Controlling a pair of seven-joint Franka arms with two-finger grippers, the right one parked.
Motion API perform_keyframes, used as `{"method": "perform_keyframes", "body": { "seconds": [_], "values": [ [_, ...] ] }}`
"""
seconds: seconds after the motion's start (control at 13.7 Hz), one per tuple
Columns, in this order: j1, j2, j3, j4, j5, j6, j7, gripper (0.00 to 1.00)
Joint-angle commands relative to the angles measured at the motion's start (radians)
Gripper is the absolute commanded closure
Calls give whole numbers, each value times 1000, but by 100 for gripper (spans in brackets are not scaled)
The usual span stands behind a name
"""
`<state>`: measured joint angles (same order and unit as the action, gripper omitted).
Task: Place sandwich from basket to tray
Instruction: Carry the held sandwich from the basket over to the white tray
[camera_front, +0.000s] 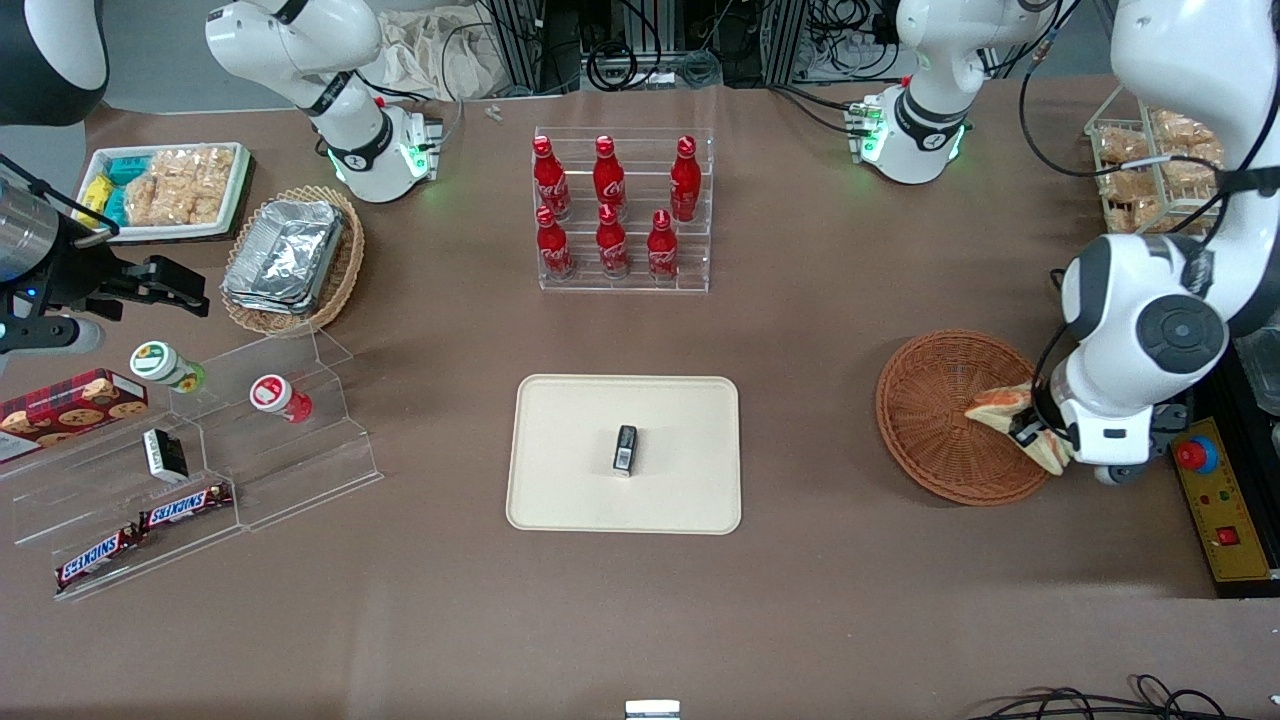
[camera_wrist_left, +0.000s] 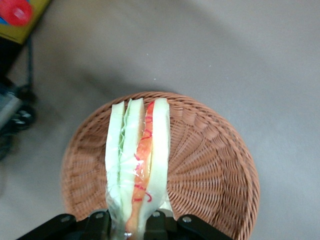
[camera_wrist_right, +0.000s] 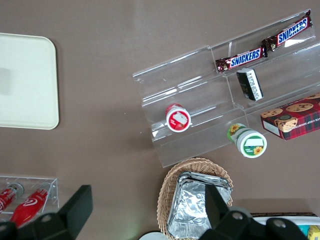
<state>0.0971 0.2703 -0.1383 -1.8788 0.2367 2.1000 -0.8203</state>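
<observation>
Hand (camera_front: 1032, 432) with sandwich (camera_wrist_left: 137, 165) above basket (camera_front: 935, 415)

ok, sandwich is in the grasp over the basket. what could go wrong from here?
1. The end effector pinches the clear-wrapped triangular white-bread sandwich near its middle, but the slick wrap could slip or the wedge could sag during transfer.
2. The sandwich hangs high over the round reddish-brown wicker basket; a sideways move that dips too soon could catch the rim.
3. A small dark box already lies mid-way on the flat cream rectangular tray; placing there could hit it.
</observation>
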Motion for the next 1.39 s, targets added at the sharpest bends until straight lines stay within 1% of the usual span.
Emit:
{"method": "perform_keyframes", "body": {
  "seconds": [0.0, 0.15, 0.22, 0.29, 0.44, 0.58, 0.66, 0.8, 0.95, 1.17, 1.31],
  "values": [
    [-5, -45, -44, 172, -2, -241, 117, 100],
    [-5, -34, -87, 335, -20, -435, 240, 99],
    [-5, -30, -107, 389, -30, -484, 294, 99],
    [-7, -20, -141, 426, -39, -503, 311, 99],
    [-7, -5, -228, 438, -39, -512, 313, 99],
    [-19, 68, -331, 466, -36, -497, 300, 100],
    [-42, 128, -360, 515, -33, -494, 302, 100],
    [-136, 270, -368, 631, -37, -494, 296, 100],
    [-235, 399, -365, 725, -25, -462, 241, 100],
    [-310, 519, -362, 728, -10, -300, 217, 99],
    [-332, 570, -362, 727, 50, -240, 217, 95]
  ]
}}
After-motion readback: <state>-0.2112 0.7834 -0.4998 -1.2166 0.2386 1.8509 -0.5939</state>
